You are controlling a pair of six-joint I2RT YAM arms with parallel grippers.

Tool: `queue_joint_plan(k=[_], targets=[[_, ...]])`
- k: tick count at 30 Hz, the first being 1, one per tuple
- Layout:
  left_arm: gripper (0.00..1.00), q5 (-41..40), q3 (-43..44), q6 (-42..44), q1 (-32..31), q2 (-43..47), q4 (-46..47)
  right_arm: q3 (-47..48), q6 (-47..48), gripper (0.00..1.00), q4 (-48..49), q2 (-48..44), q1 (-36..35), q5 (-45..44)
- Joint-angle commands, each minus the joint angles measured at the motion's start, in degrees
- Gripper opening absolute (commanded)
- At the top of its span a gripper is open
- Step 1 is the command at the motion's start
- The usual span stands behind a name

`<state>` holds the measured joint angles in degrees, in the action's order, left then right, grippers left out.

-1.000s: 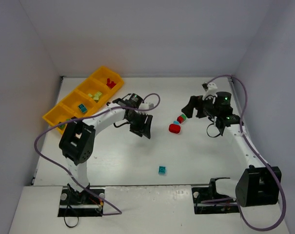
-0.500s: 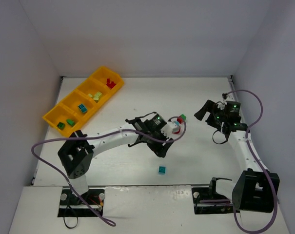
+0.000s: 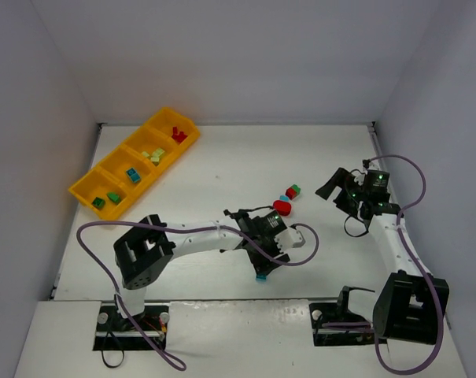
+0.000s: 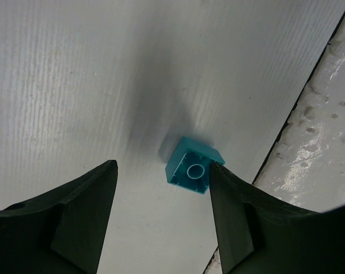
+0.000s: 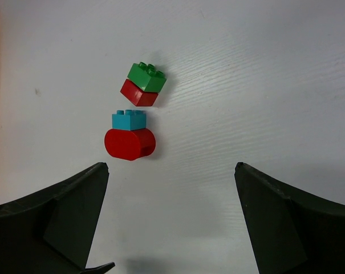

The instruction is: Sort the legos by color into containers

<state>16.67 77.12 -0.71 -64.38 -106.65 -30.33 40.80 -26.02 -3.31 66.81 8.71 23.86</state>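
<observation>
**Top view.** A white table (image 3: 222, 157) carried a long orange-yellow tray (image 3: 82, 191), set slantwise in the table's far left corner. Its four compartments held sorted legos. The red bricks (image 3: 177, 134) were in the farthest one, then came the yellow-green bricks (image 3: 153, 155) and the blue bricks (image 3: 132, 175). The green bricks (image 3: 108, 198) were in the nearest. The left gripper (image 3: 263, 266) reached to the middle of the table's near edge, low over a lone teal brick (image 3: 260, 276). Toward the table's centre lay a red half-round (image 3: 282, 207), with a green-on-red stack (image 3: 292, 190) just beyond it. The right gripper (image 3: 332, 185) hung near the right edge, well apart from both.

**Left wrist view.** The left gripper (image 4: 163, 166) had its jaws spread and pinched nothing. The lone teal brick (image 4: 190, 169) lay on the table between the fingertips, just beside the finger on the right of the view. Whether they touched could not be told. The brick's hollow side, with a round tube inside, faced the camera. The dark seam at the table's near edge ran just past it.

**Right wrist view.** The right gripper (image 5: 171, 165) had its jaws wide apart and empty. Beyond the fingertips, nearer the finger on the left of the view, the red half-round (image 5: 129, 143) lay with a second teal brick (image 5: 129, 119) touching its far side. Just past those, across a narrow gap, a green brick (image 5: 146, 76) sat on a red brick (image 5: 139, 94).
</observation>
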Motion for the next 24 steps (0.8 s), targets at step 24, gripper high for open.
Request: queue_joint_plan(k=[24], targets=[[0.45,1.8,2.1,6.3,-1.1,-3.6,-1.1,-0.5,0.3,0.89,2.1,0.7,0.5,1.4]])
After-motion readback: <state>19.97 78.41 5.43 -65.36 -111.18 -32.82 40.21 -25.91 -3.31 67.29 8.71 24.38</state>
